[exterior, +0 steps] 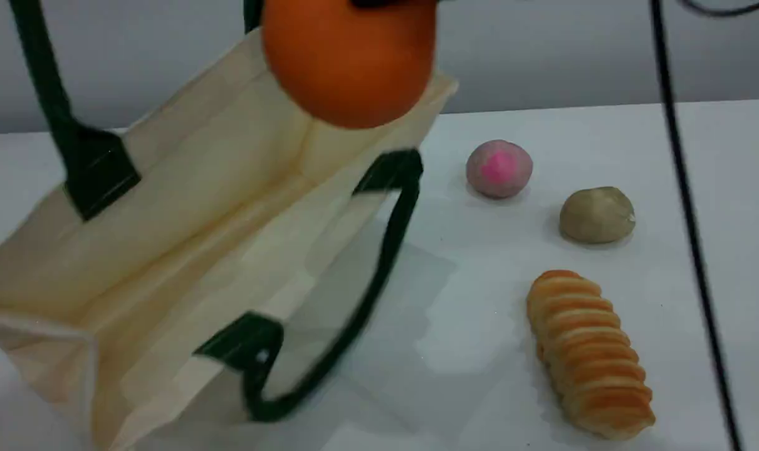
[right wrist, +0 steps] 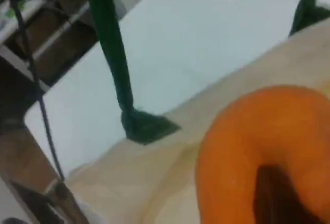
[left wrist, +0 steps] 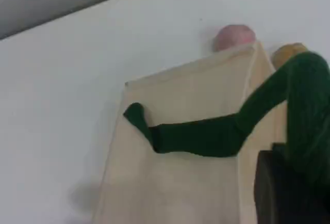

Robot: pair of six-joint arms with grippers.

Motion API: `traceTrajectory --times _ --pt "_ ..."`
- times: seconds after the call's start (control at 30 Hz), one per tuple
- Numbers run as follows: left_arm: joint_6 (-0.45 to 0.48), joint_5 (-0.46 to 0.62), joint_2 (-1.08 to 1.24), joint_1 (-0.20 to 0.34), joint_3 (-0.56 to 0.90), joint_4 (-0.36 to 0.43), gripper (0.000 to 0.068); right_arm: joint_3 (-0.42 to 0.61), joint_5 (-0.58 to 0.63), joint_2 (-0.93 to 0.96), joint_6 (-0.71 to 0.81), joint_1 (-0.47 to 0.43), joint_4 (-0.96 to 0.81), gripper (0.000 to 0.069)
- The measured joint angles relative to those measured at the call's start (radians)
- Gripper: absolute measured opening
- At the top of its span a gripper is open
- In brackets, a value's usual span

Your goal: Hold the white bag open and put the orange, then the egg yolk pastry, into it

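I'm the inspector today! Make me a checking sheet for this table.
Surface: white table, no spills seen.
Job's things: white bag, mouth open, one green handle stretched upward; orange in the air by the bag's far rim; egg yolk pastry on the table, right of the bag.
Clutter: pink-centred ball and ridged bread near the pastry.
Hands: left hand shut on the bag's handle; right hand shut on the orange.
Cables: black cable hanging across the right side.
Surroundings: grey wall behind; shelving past the table edge.
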Motion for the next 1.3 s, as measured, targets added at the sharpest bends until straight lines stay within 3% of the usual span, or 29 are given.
traceTrajectory --times 0.17,0.3,0.47,1.07,1.3 --pt "-0.002 0.001 0.009 -0.01 -0.004 -0.004 0.0072 -0.002 -0.045 0.065 -0.03 0.056 0.06 0.004" --pt "-0.002 0.004 0.009 -0.041 -0.004 -0.003 0.0072 -0.009 -0.051 0.124 -0.122 0.081 0.161 0.004" --pt "-0.002 0.022 0.009 -0.043 -0.004 0.003 0.0072 -0.05 -0.036 0.193 -0.236 0.09 0.198 0.004" --pt "-0.004 0.034 0.009 -0.043 -0.004 -0.006 0.0072 -0.256 -0.028 0.469 -0.209 0.089 0.194 0.004" --pt "0.022 0.037 0.009 -0.043 -0.004 -0.064 0.0072 -0.285 -0.04 0.512 -0.202 0.096 0.196 0.004"
